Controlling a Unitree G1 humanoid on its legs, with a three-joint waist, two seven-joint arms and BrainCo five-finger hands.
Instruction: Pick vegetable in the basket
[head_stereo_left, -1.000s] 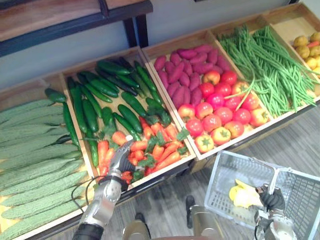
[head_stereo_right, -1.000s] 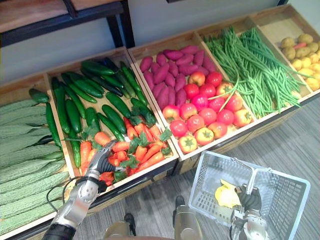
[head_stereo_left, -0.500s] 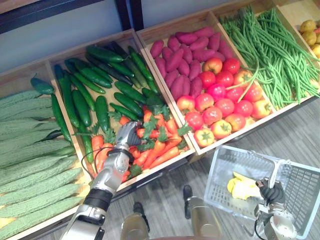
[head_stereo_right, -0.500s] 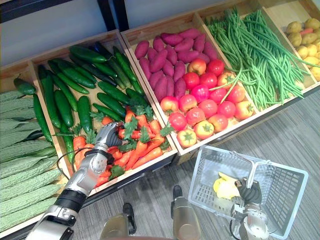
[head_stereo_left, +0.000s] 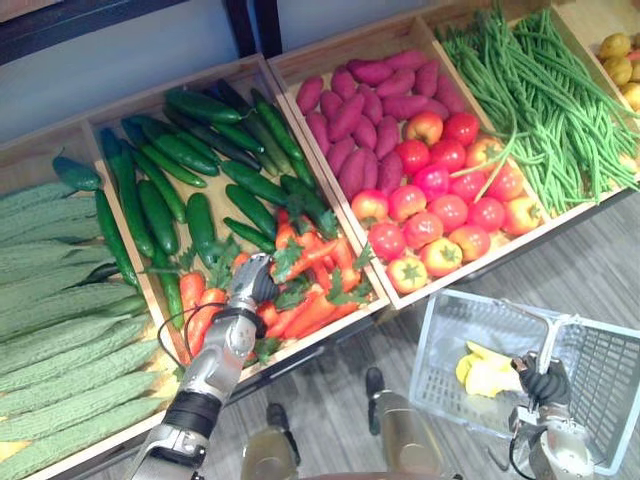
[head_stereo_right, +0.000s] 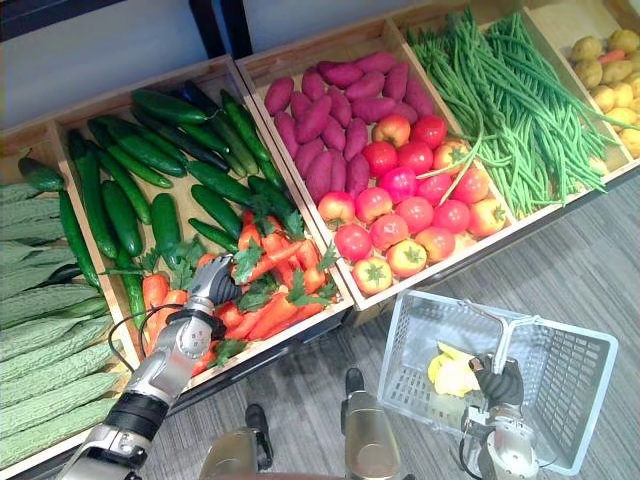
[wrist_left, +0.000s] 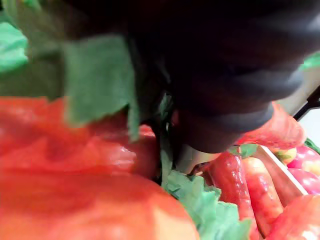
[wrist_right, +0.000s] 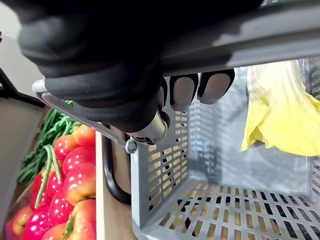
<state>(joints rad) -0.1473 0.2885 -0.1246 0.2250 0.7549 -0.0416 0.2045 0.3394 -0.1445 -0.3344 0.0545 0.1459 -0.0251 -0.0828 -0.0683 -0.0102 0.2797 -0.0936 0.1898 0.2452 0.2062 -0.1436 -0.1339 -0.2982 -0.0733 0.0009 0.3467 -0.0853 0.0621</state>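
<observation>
Left eye view first: the left hand (head_stereo_left: 250, 287) is down in the near end of the wooden crate (head_stereo_left: 170, 91), planted right on the heap of orange-red carrots with green leafy tops (head_stereo_left: 312, 312). Carrots lie against it on both sides and leaves crowd round it. Left wrist view, and it's all red carrot and green leaf pressed up close under the dark ribbed cover; whether the hand has closed on one or is apart, I cannot tell. No carrot is lifted clear of the heap. Long dark green cucumbers (head_stereo_left: 160, 205) fill the far end of the same crate, just beyond the hand. Over on the right, low over the floor, sits the grey slotted plastic basket (head_stereo_left: 440, 350) with a soft yellow item (head_stereo_left: 487, 372) lying inside, well apart from the carrots. Right wrist view: the right hand (wrist_right: 100, 75) is curled tight round the basket's grey bar handle (wrist_right: 240, 40), the basket hanging below it.
</observation>
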